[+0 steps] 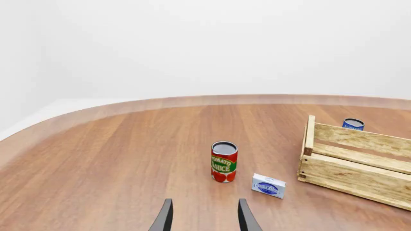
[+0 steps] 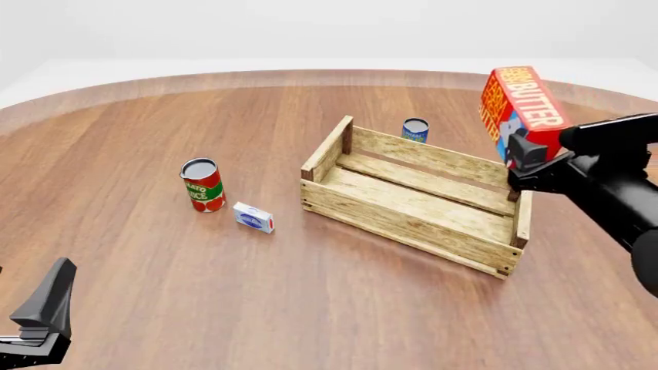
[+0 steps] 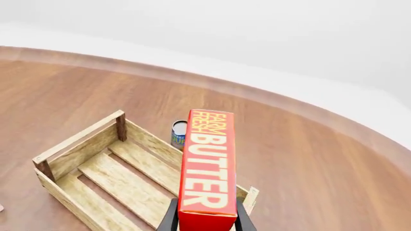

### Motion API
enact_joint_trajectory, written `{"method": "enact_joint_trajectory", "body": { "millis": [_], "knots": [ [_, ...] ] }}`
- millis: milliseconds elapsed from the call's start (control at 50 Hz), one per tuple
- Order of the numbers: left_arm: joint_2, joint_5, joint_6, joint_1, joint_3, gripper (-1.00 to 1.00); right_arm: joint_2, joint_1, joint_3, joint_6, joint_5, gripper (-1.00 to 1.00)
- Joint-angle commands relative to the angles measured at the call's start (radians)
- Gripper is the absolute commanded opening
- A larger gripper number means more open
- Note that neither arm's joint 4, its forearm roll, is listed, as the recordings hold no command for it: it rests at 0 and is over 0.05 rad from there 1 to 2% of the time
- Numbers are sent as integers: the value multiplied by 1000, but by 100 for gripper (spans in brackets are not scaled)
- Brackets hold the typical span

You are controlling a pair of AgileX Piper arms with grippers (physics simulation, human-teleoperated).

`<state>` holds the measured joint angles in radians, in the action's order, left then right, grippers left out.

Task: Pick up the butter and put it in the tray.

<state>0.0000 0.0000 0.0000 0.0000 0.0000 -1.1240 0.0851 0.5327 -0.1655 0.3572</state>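
In the left wrist view your left gripper (image 1: 204, 216) is idling low over the table (image 1: 109, 163), its fingers spread apart and grasping nothing. Ahead of it a tomato sauce can (image 1: 224, 161) is standing upright, a small white-and-blue box (image 1: 268, 186) is lying just beside it, and the tray (image 1: 356, 161) is sitting off to one side with a blue can (image 1: 353, 124) showing past its far wall.

In the front view your right gripper (image 2: 526, 158) is holding the butter (image 2: 522, 108) aloft, tilted, over the right end of the tray (image 2: 411, 223) near its far corner. You are gripping the carton at its lower end, so most of its length is sticking up beyond the fingers. It is probably a stiff, light, smooth-sided carton, so it may pivot in such an end grip; a hold nearer the middle would be steadier.

In the right wrist view the fingers (image 3: 169, 217) are clamping both side faces of the butter (image 3: 207, 163), whose lettered face is turned to the camera. The tray's slatted floor (image 3: 132, 185) is lying below and ahead of the carton.
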Motion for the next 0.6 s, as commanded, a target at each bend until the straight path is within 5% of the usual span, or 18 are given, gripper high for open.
{"method": "enact_joint_trajectory", "body": {
  "millis": [20,600],
  "knots": [
    [0,0,0,0,0,100,-34,31,37,13,20,-100],
    [0,0,0,0,0,100,-150,105,68,22,70,-100]
  ]
}}
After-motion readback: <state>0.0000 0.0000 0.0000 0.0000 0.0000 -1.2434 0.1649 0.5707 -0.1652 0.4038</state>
